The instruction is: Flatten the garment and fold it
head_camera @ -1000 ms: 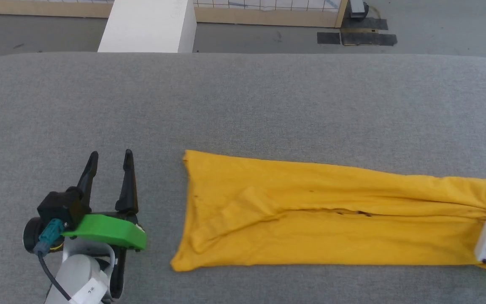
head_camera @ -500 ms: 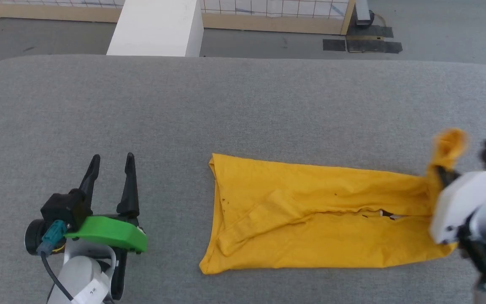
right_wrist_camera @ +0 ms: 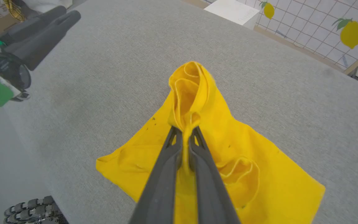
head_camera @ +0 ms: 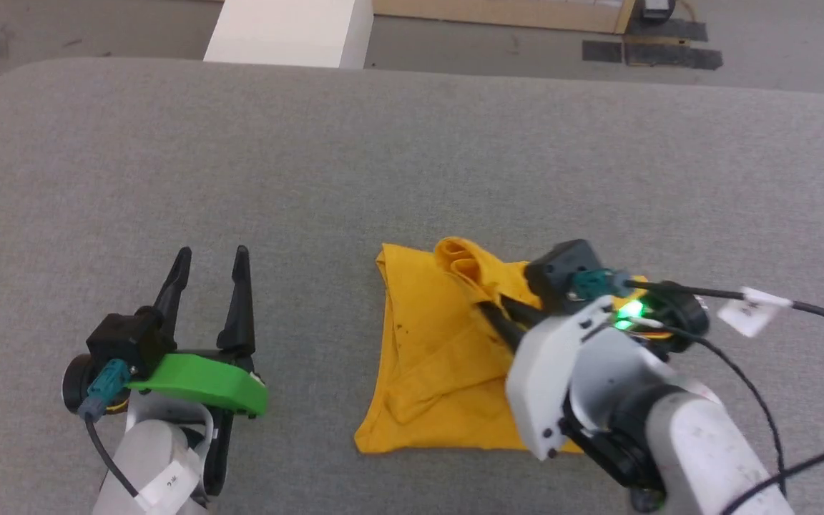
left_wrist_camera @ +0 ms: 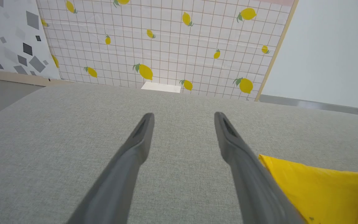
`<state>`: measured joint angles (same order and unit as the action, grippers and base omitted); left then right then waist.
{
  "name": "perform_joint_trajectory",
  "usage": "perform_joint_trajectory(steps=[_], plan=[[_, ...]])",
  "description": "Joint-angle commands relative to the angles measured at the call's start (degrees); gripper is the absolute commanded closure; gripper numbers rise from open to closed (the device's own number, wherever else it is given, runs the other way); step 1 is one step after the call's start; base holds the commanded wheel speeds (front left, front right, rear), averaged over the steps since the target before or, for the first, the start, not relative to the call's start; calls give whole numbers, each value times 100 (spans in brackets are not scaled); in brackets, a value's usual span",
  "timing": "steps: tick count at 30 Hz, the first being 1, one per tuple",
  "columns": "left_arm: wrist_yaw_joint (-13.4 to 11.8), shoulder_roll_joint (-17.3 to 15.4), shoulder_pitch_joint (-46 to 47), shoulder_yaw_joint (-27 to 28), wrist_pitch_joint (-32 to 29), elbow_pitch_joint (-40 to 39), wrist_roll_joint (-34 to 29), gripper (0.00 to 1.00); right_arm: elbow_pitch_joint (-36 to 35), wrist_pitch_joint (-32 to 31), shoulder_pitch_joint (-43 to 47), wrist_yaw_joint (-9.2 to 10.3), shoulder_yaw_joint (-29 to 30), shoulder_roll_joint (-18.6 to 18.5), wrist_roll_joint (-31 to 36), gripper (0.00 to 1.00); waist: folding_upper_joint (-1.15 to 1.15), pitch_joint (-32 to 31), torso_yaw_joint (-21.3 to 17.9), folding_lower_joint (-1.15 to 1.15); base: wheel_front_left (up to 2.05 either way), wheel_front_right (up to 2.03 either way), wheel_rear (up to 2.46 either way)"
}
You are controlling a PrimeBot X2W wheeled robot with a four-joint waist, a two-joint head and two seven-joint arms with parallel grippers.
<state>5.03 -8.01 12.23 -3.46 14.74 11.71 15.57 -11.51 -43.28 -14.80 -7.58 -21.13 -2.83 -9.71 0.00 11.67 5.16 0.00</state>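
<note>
So the yellow shirt (head_camera: 440,357) is lying on the grey fabric table (head_camera: 412,143), plain side up as far as I can see, already doubled over into a rough, rumpled block. The right gripper (head_camera: 492,311) is sitting right over the shirt's upper middle, fingers pinched together on a bunched-up bit of the cloth. From the right wrist view you can see the fabric squeezed between the two dark fingers, with a curled loop of it poking up just past the tips. That pinched part is lifted off the rest of the shirt, while the lower layers are flat on the table, with a loose fold curling up beside the fingers. The left gripper (head_camera: 212,252) is parked off to the shirt's left, well apart from it, fingers spread wide with nothing between them, just hanging low over bare table. In the left wrist view the shirt's near corner peeks in next to the right-hand finger. Past the shirt, beyond the table's far edge, there's a white box (head_camera: 290,32) on the floor, and behind that a lemon-print wall (left_wrist_camera: 166,40).
</note>
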Motion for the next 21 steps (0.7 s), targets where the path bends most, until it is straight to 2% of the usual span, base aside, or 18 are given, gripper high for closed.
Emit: perform_joint_trajectory(steps=[1, 12, 13, 14, 15, 18, 21], plan=[[33, 47, 131, -10, 26, 18, -61, 0, 187, 111, -185, 9, -102, -5, -33, 100, 0, 141, 122, 0, 0, 0, 0], [91, 212, 338, 70, 26, 41, -151, 0, 1991, 507, -1047, 9, -680, -5, -605, 100, 0, 513, 239, 0, 0, 0, 0], [101, 223, 347, 75, 26, 55, -158, 0, 2132, 507, -1116, 9, -742, -5, -641, 59, 0, 524, 232, 0, 0, 0, 0], [108, 230, 354, 79, 26, 66, -166, 0, 2227, 490, -1149, 9, -791, -5, -710, 24, 0, 528, 227, 0, 0, 0, 0], [117, 240, 365, 83, 26, 80, -175, 0, 2299, 485, -1175, 9, -838, -5, -841, 0, 0, 525, 216, 0, 0, 0, 0], [131, 258, 363, 127, 26, 107, -200, 0, 2274, 657, -1242, 9, -940, -5, -1192, 0, 0, 467, 142, 0, 0, 0, 0], [147, 266, 335, 182, 26, 120, -225, 0, 1942, 1240, -1273, 9, -910, -5, -1627, 0, 0, 369, 63, 0, 0, 0, 0]])
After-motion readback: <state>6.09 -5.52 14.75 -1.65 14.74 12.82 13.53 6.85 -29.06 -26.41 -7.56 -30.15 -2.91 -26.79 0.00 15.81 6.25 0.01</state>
